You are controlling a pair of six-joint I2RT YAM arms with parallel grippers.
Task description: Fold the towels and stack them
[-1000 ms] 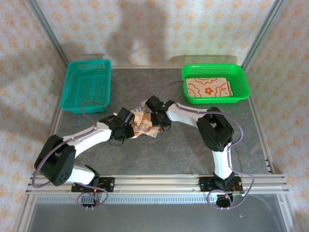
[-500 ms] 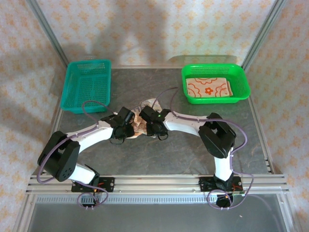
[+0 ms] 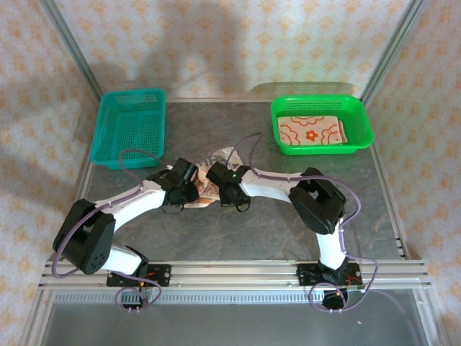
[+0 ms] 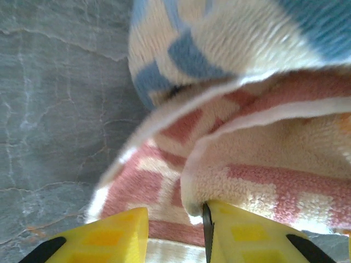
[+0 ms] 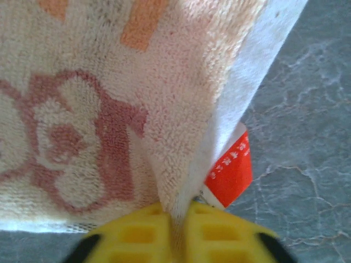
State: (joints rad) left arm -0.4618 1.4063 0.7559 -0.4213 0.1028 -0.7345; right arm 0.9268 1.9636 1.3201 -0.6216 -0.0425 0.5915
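Note:
One crumpled towel (image 3: 207,185), cream with pink and orange print, lies mid-table between both grippers. My right gripper (image 3: 219,187) is shut on a folded edge of this towel (image 5: 82,109), and a red label (image 5: 230,170) hangs beside the pinch (image 5: 178,213). My left gripper (image 3: 193,189) presses against the towel's left side. In the left wrist view its yellow fingers (image 4: 258,235) stand apart (image 4: 175,233), a fold of the towel (image 4: 247,164) rests on the right finger, and nothing is pinched between them. A second towel (image 3: 311,131) lies folded flat in the green basket (image 3: 364,122).
A teal mesh basket (image 3: 108,137) stands at the back left. Grey stone-patterned table (image 3: 252,231) spreads in front of the arms, with metal frame posts and patterned walls around it.
The right gripper moved toward the front across the towel, then shut on its edge. The towel bunched up and shifted left and back. The left gripper crept slightly back.

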